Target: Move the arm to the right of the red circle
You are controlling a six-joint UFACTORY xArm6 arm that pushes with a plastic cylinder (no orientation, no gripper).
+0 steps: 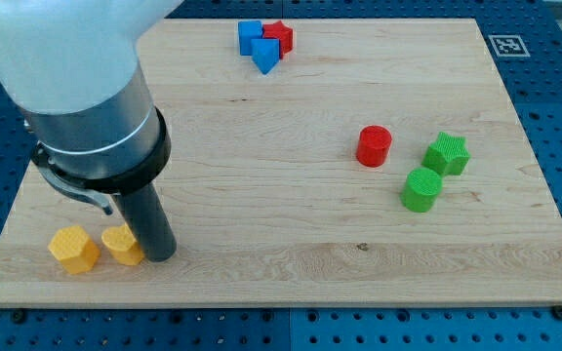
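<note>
The red circle (374, 145) is a short red cylinder at the view's right of centre on the wooden board (261, 127). My tip (160, 255) is at the lower left of the board, far to the view's left of the red circle. It touches the right side of a yellow heart-shaped block (122, 246). A yellow hexagon block (73, 249) lies just left of that one.
A green star block (447, 154) and a green circle (421, 188) lie just right of and below the red circle. At the view's top, a blue cube (250, 36), a blue triangle (265, 56) and a red star block (279, 37) are clustered together.
</note>
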